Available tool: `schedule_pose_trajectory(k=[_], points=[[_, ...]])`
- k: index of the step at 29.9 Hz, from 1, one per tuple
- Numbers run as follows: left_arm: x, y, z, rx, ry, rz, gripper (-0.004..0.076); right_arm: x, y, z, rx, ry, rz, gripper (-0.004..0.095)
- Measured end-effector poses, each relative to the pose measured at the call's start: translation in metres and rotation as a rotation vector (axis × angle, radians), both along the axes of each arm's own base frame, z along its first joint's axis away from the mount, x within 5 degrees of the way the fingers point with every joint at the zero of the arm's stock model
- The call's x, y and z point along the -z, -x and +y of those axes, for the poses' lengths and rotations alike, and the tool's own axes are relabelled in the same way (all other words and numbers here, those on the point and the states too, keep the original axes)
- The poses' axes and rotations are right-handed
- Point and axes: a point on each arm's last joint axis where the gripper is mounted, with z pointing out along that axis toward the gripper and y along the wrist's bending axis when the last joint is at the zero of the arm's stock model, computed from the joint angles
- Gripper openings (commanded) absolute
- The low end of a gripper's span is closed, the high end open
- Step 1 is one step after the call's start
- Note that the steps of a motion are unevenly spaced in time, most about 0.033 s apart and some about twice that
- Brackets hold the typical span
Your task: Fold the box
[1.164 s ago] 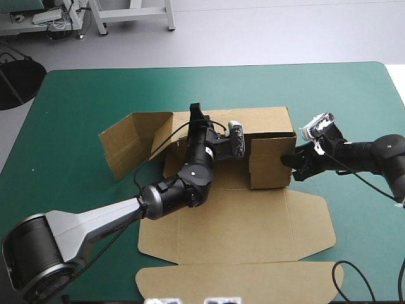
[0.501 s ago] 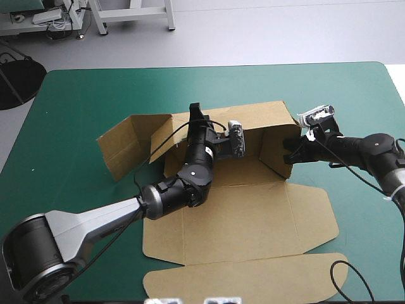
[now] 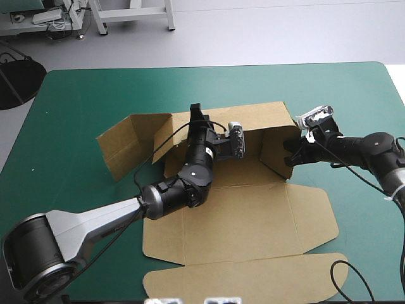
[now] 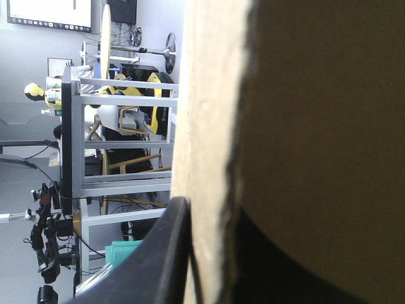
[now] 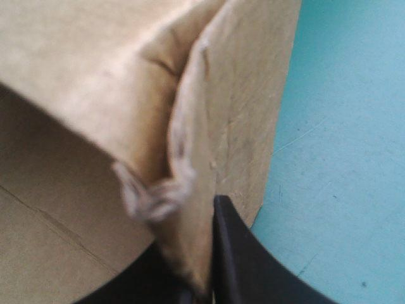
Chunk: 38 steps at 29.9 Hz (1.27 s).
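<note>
Here the brown box (image 3: 247, 215) lies near the middle of the teal-green surface (image 3: 88, 95), partly raised. Its rear wall stands up and the right end wall stands beside it. A left flap splays outward, and the broad lid panel lies flat toward the near edge. The left tool (image 3: 197, 113) is opening at the top of the rear wall; its wrist view shows the board's edge running between its fingers (image 4: 168, 253). The right tool (image 3: 290, 154) is clamped on the edge of the right end wall, with the board caught between its two black fins.
</note>
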Motion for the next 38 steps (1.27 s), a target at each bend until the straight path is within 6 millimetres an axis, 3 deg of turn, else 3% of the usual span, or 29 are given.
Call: schedule_pose_trajectory(k=[4, 17, 29, 33, 38], points=[[0.003, -0.001, -0.002, 0.025, -0.029, -0.016, 0.0441, 0.000, 0.000, 0.000, -0.004, 0.001, 0.001, -0.0009], [0.000, 0.005, -0.007, 0.037, -0.047, -0.062, 0.0447, -0.001, 0.001, 0.001, -0.017, -0.003, 0.007, -0.0009], [-0.014, 0.075, -0.048, 0.089, 0.028, -0.210, 0.0436, -0.001, 0.001, 0.001, -0.021, -0.002, 0.011, -0.0011], [-0.014, 0.099, -0.060, 0.144, 0.040, -0.214, 0.0333, -0.001, 0.001, 0.001, -0.019, -0.004, 0.013, -0.0011], [-0.013, 0.120, -0.069, 0.196, 0.052, -0.204, -0.0008, -0.001, 0.001, 0.001, -0.012, -0.010, 0.019, -0.0011]])
